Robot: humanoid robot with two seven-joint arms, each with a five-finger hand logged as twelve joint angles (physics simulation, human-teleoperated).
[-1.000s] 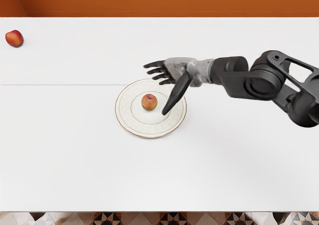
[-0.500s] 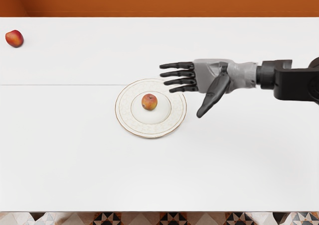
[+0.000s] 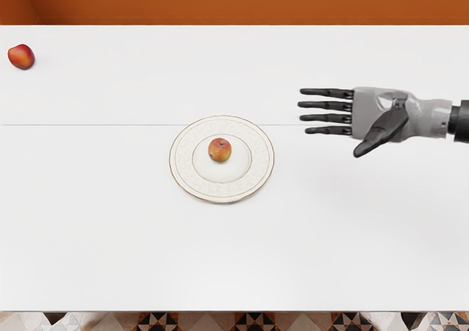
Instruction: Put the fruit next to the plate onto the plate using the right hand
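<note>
In the head view the fruit (image 3: 219, 150) rests at the centre of the plate (image 3: 179, 171), mid-frame, so the placing looks done, which would explain why the right hand (image 3: 359, 116) hangs at the right edge, fingers spread and empty, while a second fruit (image 3: 21, 56) lies upper left.

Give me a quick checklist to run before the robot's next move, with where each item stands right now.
1. Fruit on plate: the apple sits in the middle of the plate. Ok.
2. The right hand is empty, fingers spread. Ok.
3. Hand clear of the plate: it is apart, to the plate's right. Ok.
4. Apple settled, not rolling: it has stayed in the same spot. Ok.
5. The second apple lies far from the plate, at the table's far left. Ok.
6. Left arm position: out of view, cannot tell.
</note>
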